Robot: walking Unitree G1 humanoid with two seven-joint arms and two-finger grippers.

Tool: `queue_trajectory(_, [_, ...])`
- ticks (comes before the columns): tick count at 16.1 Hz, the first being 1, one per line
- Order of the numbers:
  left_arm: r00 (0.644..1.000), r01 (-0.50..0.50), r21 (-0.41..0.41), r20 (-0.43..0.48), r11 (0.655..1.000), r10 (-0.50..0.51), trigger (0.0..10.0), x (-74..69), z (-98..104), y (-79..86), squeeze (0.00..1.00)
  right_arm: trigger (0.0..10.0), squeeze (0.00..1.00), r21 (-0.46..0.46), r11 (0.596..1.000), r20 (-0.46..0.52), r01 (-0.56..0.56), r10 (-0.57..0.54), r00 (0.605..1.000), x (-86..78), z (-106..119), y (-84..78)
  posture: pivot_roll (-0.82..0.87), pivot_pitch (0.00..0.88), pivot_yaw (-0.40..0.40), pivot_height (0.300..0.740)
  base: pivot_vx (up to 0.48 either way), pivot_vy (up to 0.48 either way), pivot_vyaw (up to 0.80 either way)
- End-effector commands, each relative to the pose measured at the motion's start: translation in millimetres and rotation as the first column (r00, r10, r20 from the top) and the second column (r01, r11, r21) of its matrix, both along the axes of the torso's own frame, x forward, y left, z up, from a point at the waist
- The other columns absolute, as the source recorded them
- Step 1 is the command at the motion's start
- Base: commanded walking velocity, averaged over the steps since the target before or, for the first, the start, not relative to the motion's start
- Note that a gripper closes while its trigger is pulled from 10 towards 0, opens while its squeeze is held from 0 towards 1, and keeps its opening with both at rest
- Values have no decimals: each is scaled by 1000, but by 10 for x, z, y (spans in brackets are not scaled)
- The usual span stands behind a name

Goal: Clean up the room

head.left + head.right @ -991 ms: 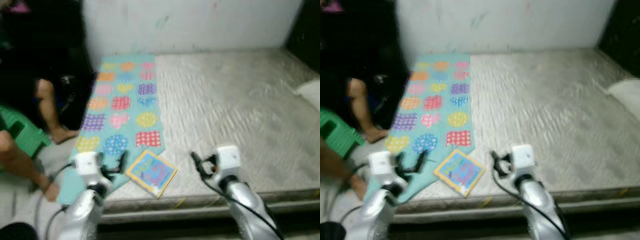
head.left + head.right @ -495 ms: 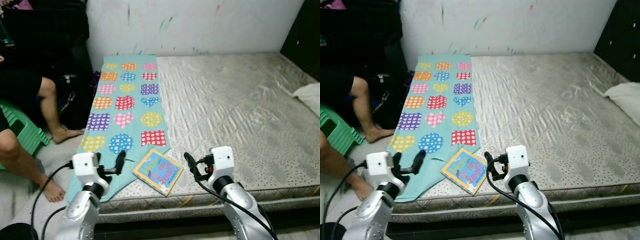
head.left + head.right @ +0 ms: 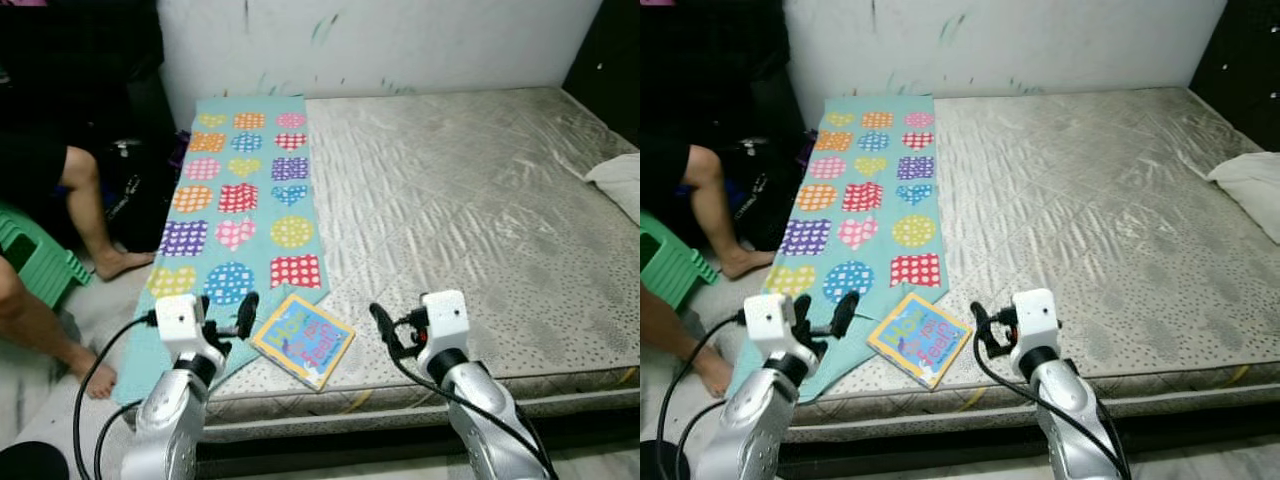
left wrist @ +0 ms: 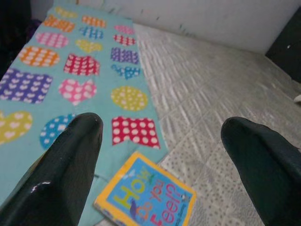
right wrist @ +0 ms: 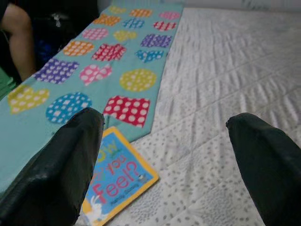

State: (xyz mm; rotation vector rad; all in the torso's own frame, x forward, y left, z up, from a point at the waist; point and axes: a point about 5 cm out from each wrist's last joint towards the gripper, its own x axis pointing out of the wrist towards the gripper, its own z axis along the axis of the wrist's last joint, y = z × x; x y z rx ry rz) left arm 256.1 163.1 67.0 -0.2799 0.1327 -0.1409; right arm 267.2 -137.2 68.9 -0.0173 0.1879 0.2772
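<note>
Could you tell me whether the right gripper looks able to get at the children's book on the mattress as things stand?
Probably yes. The book lies flat near the mattress front edge, and the right gripper hangs open just beside it with nothing between them. One corner overlaps the patterned blanket.

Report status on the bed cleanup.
Left end effector and right end effector open, empty, flanking book at mattress edge. Book partly on patterned cloth. Person's legs left.
</note>
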Motion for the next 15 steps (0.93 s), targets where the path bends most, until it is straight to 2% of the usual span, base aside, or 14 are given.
queue_trajectory(1, [1000,-2,33,6,999,2,10000,-24,17,69,0,10000,0,-2,1000,9,3,-3,1000,12,9,30,-104,0,27,740,0,0,0])
queue_trajectory(2, [1000,-3,42,20,999,2,10000,-36,32,110,0,10000,0,-16,1000,26,19,-19,999,27,34,20,-107,0,33,740,0,0,0])
queue_trajectory(3, [999,6,100,53,995,-11,10000,-53,56,169,0,10000,0,-104,992,96,66,-56,994,48,109,-50,-107,0,36,740,0,0,0])
queue_trajectory(4, [998,-19,147,68,989,9,10000,-71,63,259,0,10000,0,-159,971,174,179,-151,973,52,199,-215,-101,0,34,740,0,0,0])
queue_trajectory(5, [997,-57,144,67,988,48,10000,-65,87,336,0,10000,0,-163,951,206,263,-227,952,18,255,-366,-106,0,45,740,0,0,0])
queue_trajectory(6, [996,-70,135,67,988,61,10000,-60,104,340,0,10000,0,-170,949,207,266,-230,951,-9,247,-398,-109,0,49,740,0,0,0])
queue_trajectory(8, [993,-113,62,35,992,111,10000,-51,117,318,0,10000,0,-161,934,184,318,-288,940,-31,193,-510,-110,0,59,740,0,0,0])
queue_trajectory(11, [994,-110,63,28,992,108,10000,-65,86,291,0,10000,0,-109,954,150,281,-263,953,25,151,-450,-108,0,59,740,0,0,0])
queue_trajectory(13, [987,-159,35,24,987,158,10000,13,120,383,0,10000,0,-92,956,141,278,-263,954,120,145,-453,-101,0,54,740,0,0,0])
queue_trajectory(15, [987,-158,20,35,987,157,10000,99,154,411,0,10000,0,-37,963,168,266,-257,952,254,273,-434,-118,0,55,740,0,0,0])
